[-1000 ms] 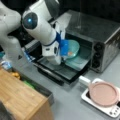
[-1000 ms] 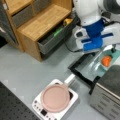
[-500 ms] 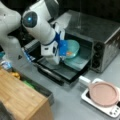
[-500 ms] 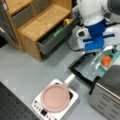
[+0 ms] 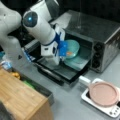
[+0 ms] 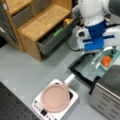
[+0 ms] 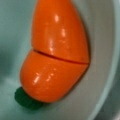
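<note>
Barely shifted since a second ago: gripper (image 5: 65,51) at the bowl (image 5: 72,47), close over the carrot (image 7: 56,52); finger state impossible to tell.

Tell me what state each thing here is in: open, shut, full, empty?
Toaster oven: door down, open.
Teal bowl: at the oven mouth, holds a carrot.
Toy carrot: lying in the bowl, a seam across it.
Pan: on the white cooker, empty.
Drawer: pulled open, things inside.
Gripper: at the bowl.
</note>
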